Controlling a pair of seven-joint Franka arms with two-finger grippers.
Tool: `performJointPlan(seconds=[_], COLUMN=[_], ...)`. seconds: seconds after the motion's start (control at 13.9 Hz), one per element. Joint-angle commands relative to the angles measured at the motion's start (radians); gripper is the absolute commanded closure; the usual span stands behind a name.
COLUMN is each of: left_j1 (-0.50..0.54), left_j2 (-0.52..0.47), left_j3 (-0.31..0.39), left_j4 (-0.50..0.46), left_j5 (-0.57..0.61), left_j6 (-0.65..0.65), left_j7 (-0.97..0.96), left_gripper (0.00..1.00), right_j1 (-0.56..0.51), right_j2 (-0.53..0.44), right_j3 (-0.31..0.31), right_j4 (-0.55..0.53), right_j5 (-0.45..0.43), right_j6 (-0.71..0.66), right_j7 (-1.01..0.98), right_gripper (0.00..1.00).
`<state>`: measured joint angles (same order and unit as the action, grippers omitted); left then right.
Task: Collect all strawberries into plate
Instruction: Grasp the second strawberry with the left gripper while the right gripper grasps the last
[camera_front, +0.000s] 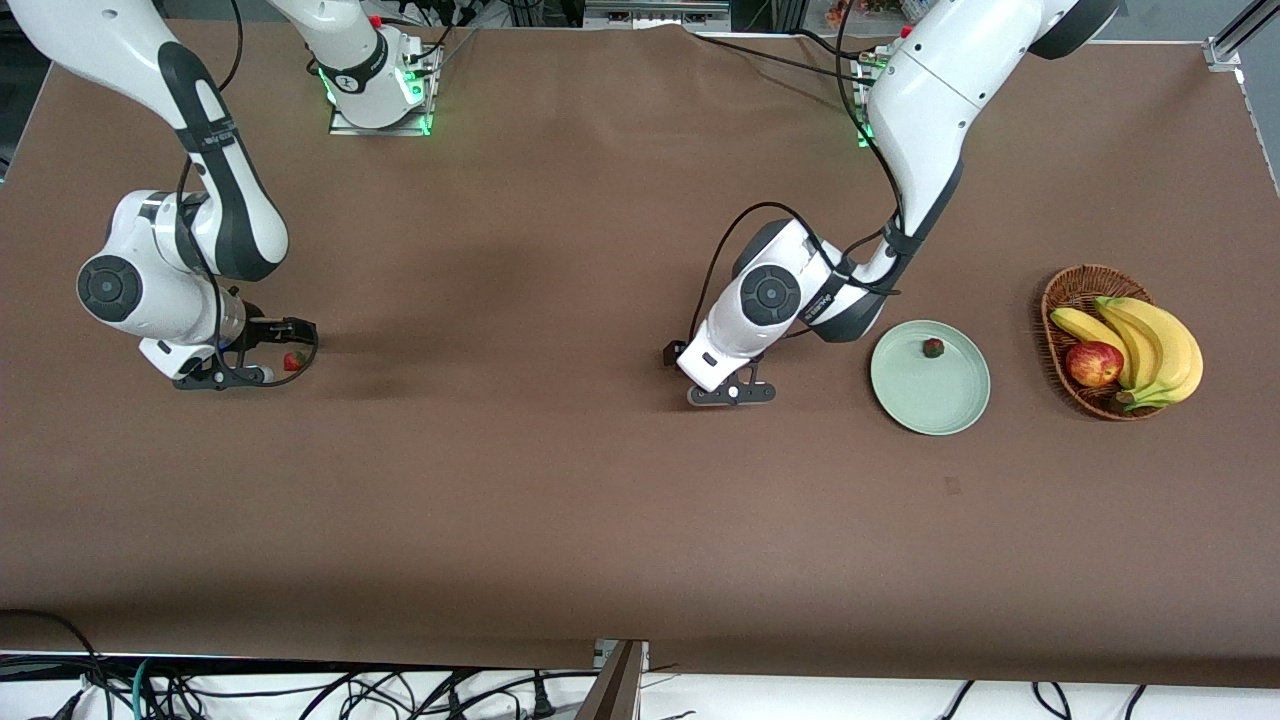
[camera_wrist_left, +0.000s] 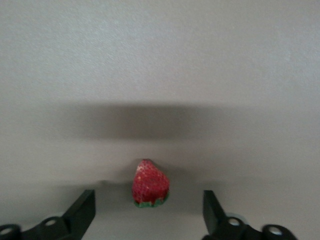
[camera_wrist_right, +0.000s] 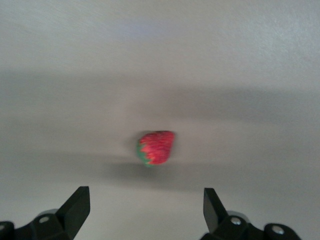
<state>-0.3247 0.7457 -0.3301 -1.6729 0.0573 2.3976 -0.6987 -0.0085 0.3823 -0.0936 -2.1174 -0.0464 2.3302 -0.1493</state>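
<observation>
Three strawberries show. One (camera_front: 933, 347) lies on the pale green plate (camera_front: 930, 400), toward the left arm's end of the table. My left gripper (camera_front: 722, 388) is low over the brown table beside the plate; in the left wrist view it (camera_wrist_left: 149, 212) is open, with a second strawberry (camera_wrist_left: 150, 184) on the table just ahead of its fingertips (camera_wrist_left: 85, 209), between them. That berry is hidden in the front view. My right gripper (camera_front: 280, 352) is open and low at the right arm's end; the third strawberry (camera_front: 293, 361) lies ahead of it (camera_wrist_right: 145, 207), also in the right wrist view (camera_wrist_right: 156, 147).
A brown wicker basket (camera_front: 1065, 290) with bananas (camera_front: 1150, 345) and a red-yellow apple (camera_front: 1093, 363) stands beside the plate, nearer the table's end. Cables hang along the table's front edge (camera_front: 640, 665).
</observation>
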Motion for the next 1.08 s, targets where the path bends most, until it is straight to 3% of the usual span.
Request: performJointPlan(seconds=[0.0,0.14,0.36,0.58,0.72,1.01], left_j1=[-0.014,-0.013,-0.007,0.003,0.018,0.082], left_j2=[0.014,0.020,0.020,0.012,-0.012,-0.074], left_j3=[0.013,0.011,0.013,0.013,0.013,0.011], left_j4=[0.009,0.013,0.013,0.012,0.013,0.044], left_j5=[-0.002,0.013,0.044,0.044,0.044,0.046], left_j6=[0.011,0.011,0.012,-0.001,-0.038,-0.294], left_j7=[-0.008,-0.007,-0.007,0.001,0.002,0.147], left_gripper=[0.38,0.53,0.70,0.75,0.79,0.79], right_j1=[0.002,0.002,0.002,0.002,0.004,0.054], right_j2=[0.042,0.072,0.073,0.072,0.055,0.039], right_j3=[-0.024,-0.024,-0.023,-0.023,0.001,0.153], right_j4=[-0.010,-0.010,-0.010,-0.010,0.010,0.134], right_j5=[-0.012,-0.012,-0.012,-0.012,-0.010,-0.012], right_j6=[0.072,0.110,0.110,0.098,0.084,-0.033], right_j7=[-0.039,-0.039,-0.036,-0.024,-0.021,0.246], right_gripper=[0.00,0.01,0.57,1.00,1.00,1.00])
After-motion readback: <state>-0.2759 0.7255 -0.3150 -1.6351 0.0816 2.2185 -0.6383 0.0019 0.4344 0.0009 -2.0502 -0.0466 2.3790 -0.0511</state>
